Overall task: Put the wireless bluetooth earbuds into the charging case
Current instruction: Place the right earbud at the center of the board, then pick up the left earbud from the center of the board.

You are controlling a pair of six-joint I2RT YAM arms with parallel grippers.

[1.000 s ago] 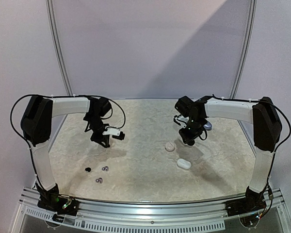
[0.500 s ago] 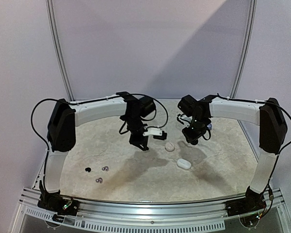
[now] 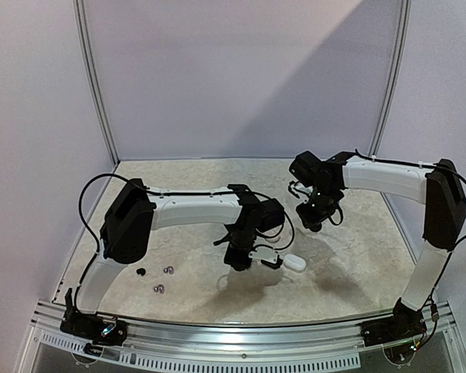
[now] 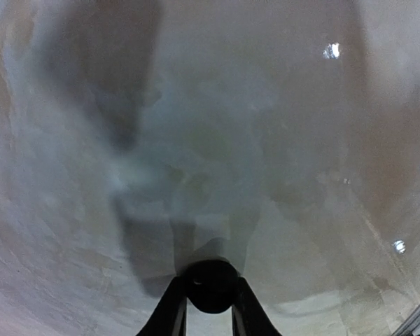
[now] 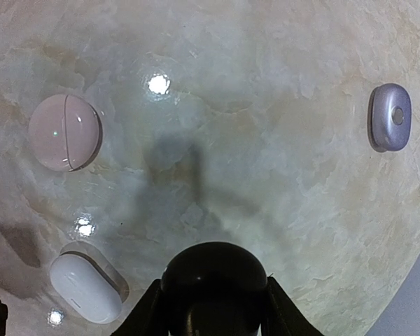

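Now the left gripper (image 3: 238, 263), pinched narrow on a black earbud (image 4: 210, 285), has swung away from the loose earbuds (image 3: 168, 270) toward the right gripper (image 5: 213, 297), which grips a black rounded case (image 5: 213, 269) beyond it: setting the bud down looks next.

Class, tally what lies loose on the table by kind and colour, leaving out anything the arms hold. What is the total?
Pink case: 1
White case: 1
Lavender case: 1
Black bud: 1
Grey buds: 2
Total: 6
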